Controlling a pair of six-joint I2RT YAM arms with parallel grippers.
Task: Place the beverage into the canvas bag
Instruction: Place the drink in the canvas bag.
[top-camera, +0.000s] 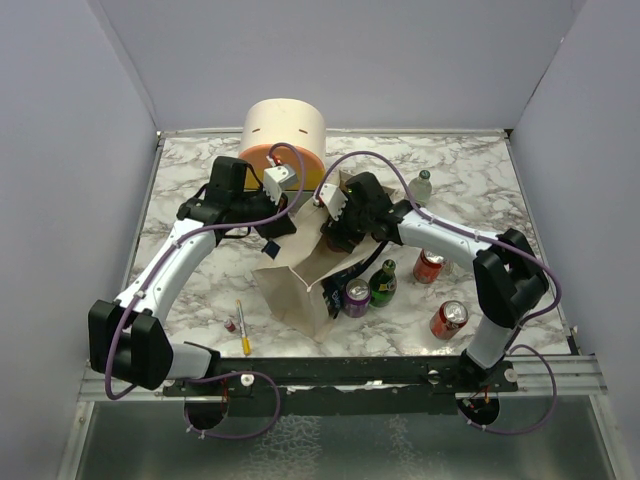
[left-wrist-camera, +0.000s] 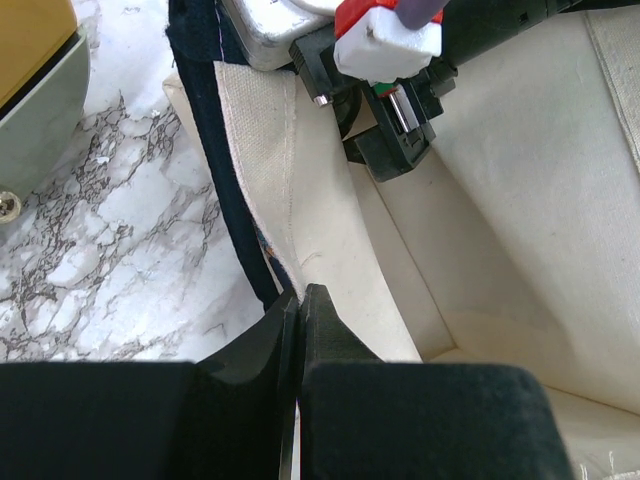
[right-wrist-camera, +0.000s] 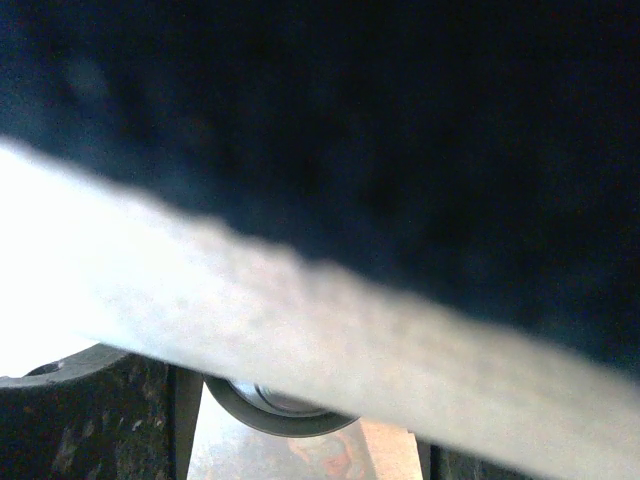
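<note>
The beige canvas bag (top-camera: 300, 285) lies in the middle of the table with its mouth facing up and its navy strap (left-wrist-camera: 215, 150) along the rim. My left gripper (top-camera: 283, 212) is shut on the bag's cloth rim (left-wrist-camera: 298, 295) and holds it up. My right gripper (top-camera: 335, 238) is at the bag's mouth, inside the opening. In the right wrist view a beverage can (right-wrist-camera: 270, 410) with an orange-red print sits between my right gripper's (right-wrist-camera: 300, 440) fingers, behind blurred cloth and strap. The right wrist also shows in the left wrist view (left-wrist-camera: 390, 110) above the bag's pale inside.
A purple can (top-camera: 357, 297), a green bottle (top-camera: 383, 282), two red cans (top-camera: 429, 265) (top-camera: 449, 318) and a clear bottle (top-camera: 421, 187) stand right of the bag. The cream-and-orange round container (top-camera: 283, 135) is at the back. A yellow pen (top-camera: 242, 328) lies front left.
</note>
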